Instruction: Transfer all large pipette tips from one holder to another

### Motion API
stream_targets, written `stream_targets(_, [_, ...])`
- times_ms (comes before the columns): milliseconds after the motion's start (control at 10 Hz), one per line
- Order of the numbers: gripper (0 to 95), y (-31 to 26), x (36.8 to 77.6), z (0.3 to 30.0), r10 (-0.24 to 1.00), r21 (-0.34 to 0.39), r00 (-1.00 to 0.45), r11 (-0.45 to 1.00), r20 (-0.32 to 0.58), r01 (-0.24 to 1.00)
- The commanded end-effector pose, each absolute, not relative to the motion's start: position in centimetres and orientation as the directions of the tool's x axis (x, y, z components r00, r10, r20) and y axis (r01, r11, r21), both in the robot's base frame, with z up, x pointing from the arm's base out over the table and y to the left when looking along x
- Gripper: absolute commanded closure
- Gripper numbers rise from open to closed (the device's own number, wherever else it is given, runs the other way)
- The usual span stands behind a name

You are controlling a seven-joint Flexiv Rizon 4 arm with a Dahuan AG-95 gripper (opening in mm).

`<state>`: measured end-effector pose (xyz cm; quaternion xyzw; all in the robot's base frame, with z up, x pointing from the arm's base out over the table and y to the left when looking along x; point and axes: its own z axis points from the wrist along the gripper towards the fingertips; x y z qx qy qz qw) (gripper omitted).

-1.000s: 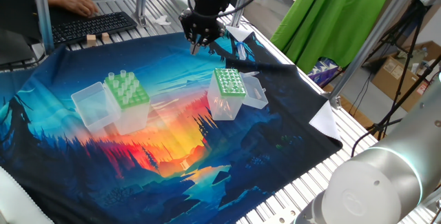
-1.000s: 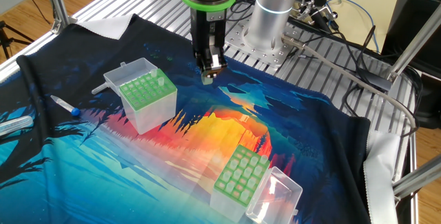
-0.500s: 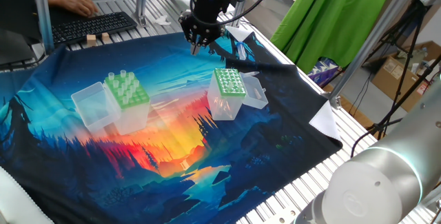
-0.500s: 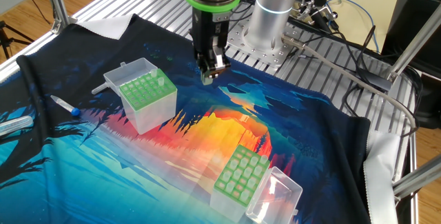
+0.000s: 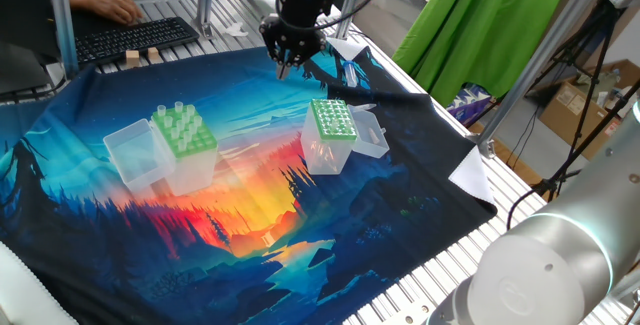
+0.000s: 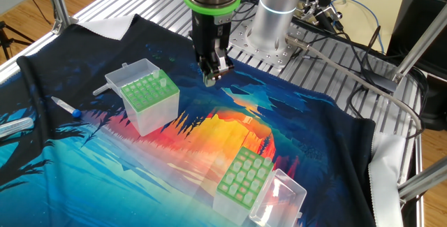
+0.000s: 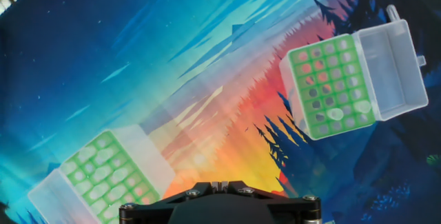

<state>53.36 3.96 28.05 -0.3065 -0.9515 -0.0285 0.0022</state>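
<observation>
- destination holder (image 6: 148, 94), the narrower box with the darker-green, fine-holed top, sits left of the gripper (image 6: 211, 79) and a little nearer the camera in the other fixed view. its lid is open, and a few whitish tips seem to stand already in the corner nearest the gripper.
- gripper hangs pointing down over the bare cloth (image 6: 293, 136) on the surface, jaws fully together with nothing between them.
- change over the last second is almost none: the gripper has kept its spot and both boxes lie where they were. i read this as a pause between carries, not a pick in progress.
- source holder (image 6: 243, 174), light green with wide holes, lies well apart from the gripper, down and to the right. the large pipette tips (image 5: 178, 115) stick up from it in one fixed view.
- task looks mostly undone. the gripper would have to open and travel to the source holder.
</observation>
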Motion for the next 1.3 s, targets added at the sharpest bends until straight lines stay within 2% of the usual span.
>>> stream_targets(100, [95.0, 3.9, 53.2, 28.0, 0.580, 0.073, -0.814, 0.812, 0.001, 0.579])
stream_targets(300, [95.0, 4.0, 53.2, 28.0, 0.593, 0.077, -0.805, 0.802, 0.001, 0.592])
stream_targets(1300, [95.0, 14.0, 57.4, 25.8, 0.704, 0.080, -0.710, 0.706, 0.025, 0.703])
